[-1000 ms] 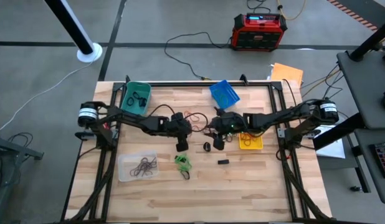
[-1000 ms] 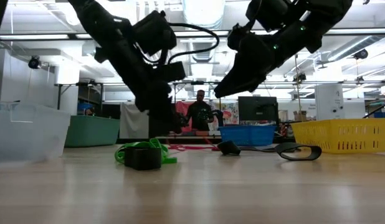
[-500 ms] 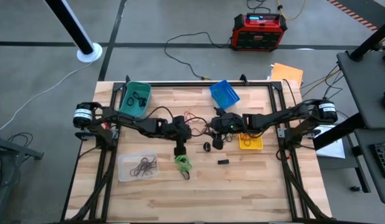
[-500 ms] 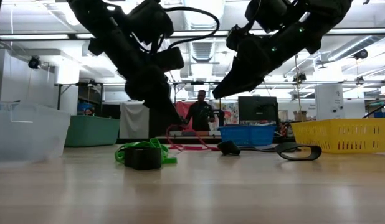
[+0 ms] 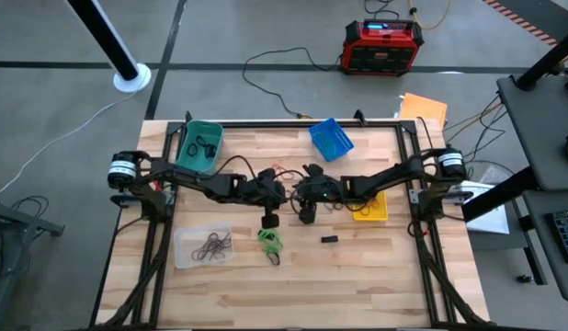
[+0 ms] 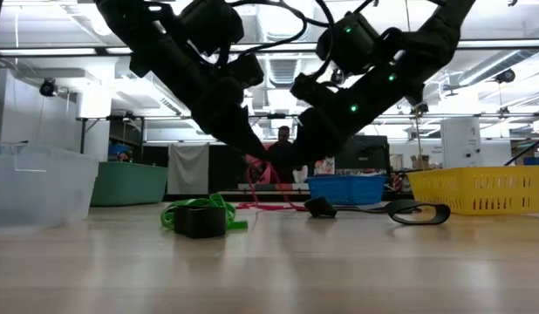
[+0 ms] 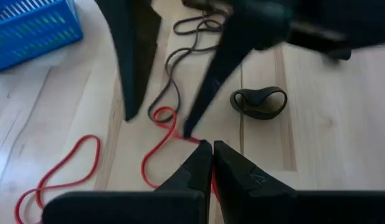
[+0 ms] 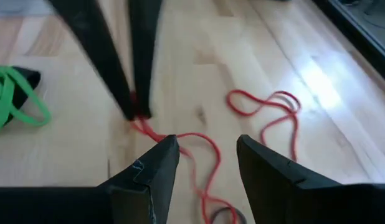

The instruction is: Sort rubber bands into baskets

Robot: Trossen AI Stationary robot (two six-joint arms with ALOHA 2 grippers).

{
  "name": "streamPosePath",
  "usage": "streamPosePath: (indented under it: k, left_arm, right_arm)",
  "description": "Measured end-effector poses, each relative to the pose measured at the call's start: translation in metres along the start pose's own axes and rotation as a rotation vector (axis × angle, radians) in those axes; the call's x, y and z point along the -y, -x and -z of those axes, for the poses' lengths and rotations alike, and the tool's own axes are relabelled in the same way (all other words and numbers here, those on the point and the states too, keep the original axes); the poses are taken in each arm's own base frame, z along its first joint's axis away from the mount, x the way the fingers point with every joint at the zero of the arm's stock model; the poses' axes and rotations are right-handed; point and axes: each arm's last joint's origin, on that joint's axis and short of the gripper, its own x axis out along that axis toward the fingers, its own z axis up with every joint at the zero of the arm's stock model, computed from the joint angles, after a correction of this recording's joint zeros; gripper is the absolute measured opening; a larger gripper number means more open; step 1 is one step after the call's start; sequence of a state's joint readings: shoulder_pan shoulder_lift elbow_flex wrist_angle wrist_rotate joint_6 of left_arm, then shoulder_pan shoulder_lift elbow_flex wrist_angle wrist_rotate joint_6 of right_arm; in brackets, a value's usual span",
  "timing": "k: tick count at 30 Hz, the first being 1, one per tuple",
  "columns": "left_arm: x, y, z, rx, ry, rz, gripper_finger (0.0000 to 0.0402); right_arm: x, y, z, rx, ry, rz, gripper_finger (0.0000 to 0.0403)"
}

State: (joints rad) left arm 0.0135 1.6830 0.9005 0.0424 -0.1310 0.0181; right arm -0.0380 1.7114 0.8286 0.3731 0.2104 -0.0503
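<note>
- Four baskets on the bench (image 5: 376, 267): teal basket (image 5: 200, 144), blue basket (image 5: 331, 138), yellow basket (image 5: 373, 207), clear basket (image 5: 202, 246).
- My left fingers (image 7: 212, 163) are pinched shut on one red rubber band (image 7: 162, 140) mid-bench.
- My right fingers (image 8: 205, 158) are parted, empty, just over that band.
- Green bands (image 5: 269, 240) lie below.
- My right arm has swung in beside my left since a second ago.

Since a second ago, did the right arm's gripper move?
Yes. In the high view the right gripper has slid toward the left arm, farther from the yellow basket, nearer the green bands.
</note>
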Motion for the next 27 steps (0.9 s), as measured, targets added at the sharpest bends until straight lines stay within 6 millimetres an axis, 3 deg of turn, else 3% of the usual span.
streamPosePath:
  k: [8, 15, 21, 27]
  left_arm:
    - [-0.001, 0.003, -0.003, 0.015, 0.003, -0.034, 0.0]
    - [-0.002, 0.004, -0.004, 0.025, 0.005, -0.037, 0.0]
    - [-0.002, 0.004, -0.001, -0.008, 0.038, -0.037, 0.0]
    - [-0.002, 0.004, 0.0, -0.019, 0.068, -0.045, 0.0]
  right_arm:
    - [-0.004, -0.006, -0.004, 0.012, 0.036, -0.087, 0.0099]
    - [-0.002, -0.005, -0.006, 0.012, 0.036, -0.049, 0.0018]
    - [0.006, 0.007, -0.014, 0.007, 0.034, 0.113, 0.0023]
    - [0.004, 0.021, -0.021, -0.006, -0.026, -0.033, 0.0064]
